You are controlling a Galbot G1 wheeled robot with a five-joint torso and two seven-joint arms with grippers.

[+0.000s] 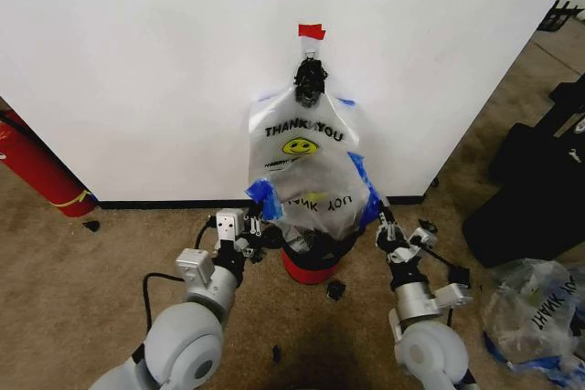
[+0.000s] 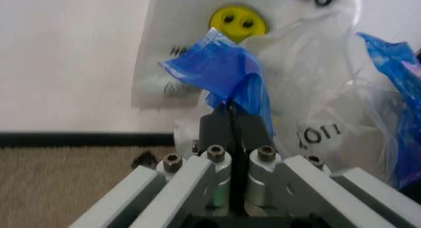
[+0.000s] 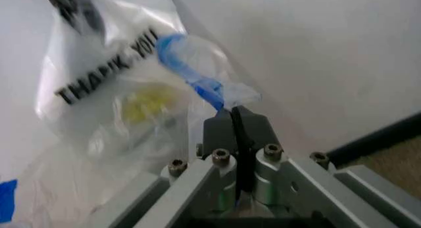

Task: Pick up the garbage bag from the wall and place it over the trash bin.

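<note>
While another bag hangs from a black clip [image 1: 310, 80] on the wall [image 1: 137, 61] beneath a strip of red tape [image 1: 311, 31], the garbage bag [image 1: 306, 148] has its blue-trimmed hem lifted and drawn open over the trash bin [image 1: 311, 262], whose red base shows on the carpet [image 1: 82, 271] directly below. The left pincer [image 1: 259, 210], at about eight o'clock from the bag's smiley face, is pressed together on a fold of blue trim [image 2: 220, 70], its jaws meeting on the plastic in the left wrist view. The right pincer [image 1: 379, 216], at about four o'clock, likewise pinches the opposite blue edge [image 3: 197, 82], with the "THANK YOU" lettering slanting away behind it. Both arms reach in from the six o'clock side, roughly level with each other and flanking the bin. To finish the step well, the two grips should probably stay firm and evenly spaced so the mouth remains wide, and the hem would need lowering around the rim on both sides together; thin film like this may tear or slip if one side pulls ahead. A red cylinder [image 1: 37, 166] leans at nine o'clock, and another clear bag [image 1: 539, 303] lies at four o'clock, well apart.
</note>
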